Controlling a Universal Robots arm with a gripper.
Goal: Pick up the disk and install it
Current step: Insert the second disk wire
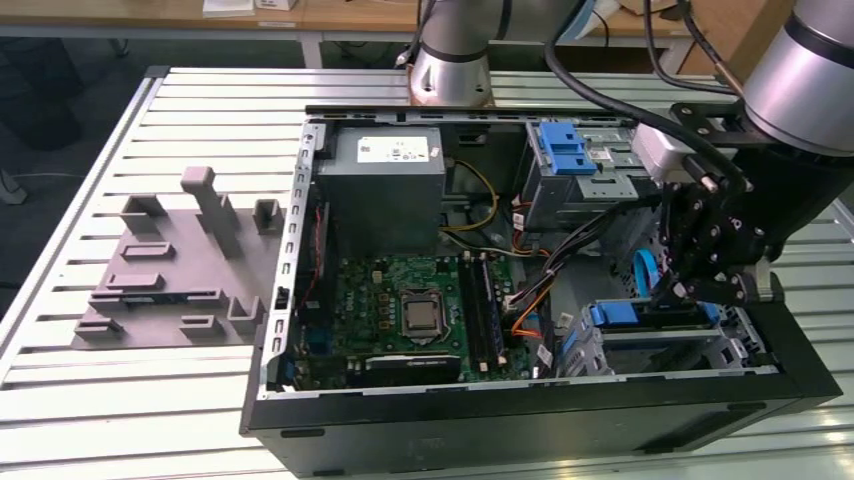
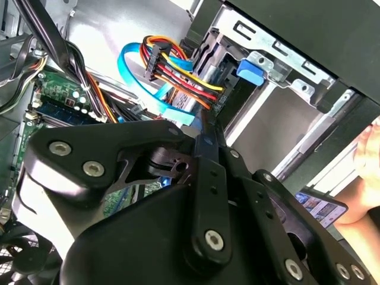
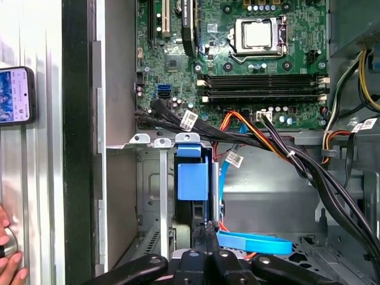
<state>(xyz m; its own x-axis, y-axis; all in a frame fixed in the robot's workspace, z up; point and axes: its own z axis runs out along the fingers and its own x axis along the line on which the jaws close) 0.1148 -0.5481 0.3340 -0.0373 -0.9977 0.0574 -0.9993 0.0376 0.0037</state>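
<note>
My jaws (image 1: 686, 292) reach down into the open computer case (image 1: 534, 420), which lies on its side on the slatted table (image 1: 134, 400). I am at the drive cage in the corner of the case nearest the exterior view's right.

The disk (image 1: 650, 314) sits in that cage. In the first wrist view it stands on edge in a slot, and its blue bracket (image 3: 193, 178) faces the camera, just below the cage's metal rail (image 3: 148, 140).

My jaws are drawn narrow, and the two fingertips (image 3: 205, 228) come together in a thin point right at the disk's near edge. I cannot tell whether they pinch that edge or only touch it.

A flat blue cable (image 3: 255, 242) curls just beside my fingertips. In the second wrist view a bundle of red, yellow and orange wires (image 2: 178, 65) runs to a plug close past them.

The motherboard (image 3: 237, 71) lies beyond the cage, with black cable runs crossing between the two. In the exterior view the grey power supply (image 1: 387, 190) sits at the far end of the case. A grey moulded fixture (image 1: 167, 270) rests on the table, well apart on the exterior view's left.

Outside the case wall, a phone (image 3: 15, 95) lies on the table, and a person's hand (image 3: 9, 261) rests near it.
</note>
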